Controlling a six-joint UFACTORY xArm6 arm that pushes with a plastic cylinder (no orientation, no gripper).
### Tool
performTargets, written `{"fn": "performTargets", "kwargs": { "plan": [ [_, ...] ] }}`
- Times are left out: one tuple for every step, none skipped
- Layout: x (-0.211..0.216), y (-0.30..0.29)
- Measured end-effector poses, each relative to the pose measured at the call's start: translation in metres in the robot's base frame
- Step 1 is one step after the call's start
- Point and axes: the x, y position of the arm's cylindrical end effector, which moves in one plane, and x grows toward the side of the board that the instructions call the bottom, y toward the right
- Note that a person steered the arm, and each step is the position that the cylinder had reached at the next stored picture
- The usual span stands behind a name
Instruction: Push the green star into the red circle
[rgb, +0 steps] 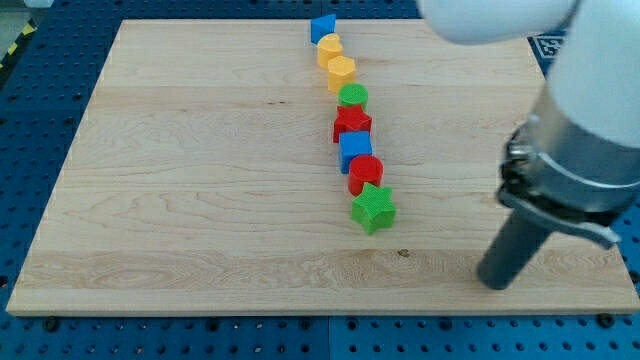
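Tabletop: pale rectangular wooden board (200, 180), grain running left to right, one small dark knot toward the view's bottom right.
Surround: blue perforated metal base (40, 100) on every side.
Markings: yellow-and-black hazard stripe (18, 42), top left.
Light: even, soft shadows.

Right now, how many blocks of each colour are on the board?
Blue: 2, the blue triangle and blue cube
Yellow: 2, and
Green: 2, the green circle and green star
Red: 2, the red star and red circle
Total: 8
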Motion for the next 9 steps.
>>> {"fn": "performTargets", "kwargs": {
  "plan": [
    [-0.03,0.036],
    [-0.089,0.043],
    [-0.103,0.044],
    [-0.103,0.044],
    [-0.103,0.042],
    [-0.106,0.03],
    [-0.126,0.01],
    [-0.113,-0.023],
    [-0.086,-0.054]
  ]
}}
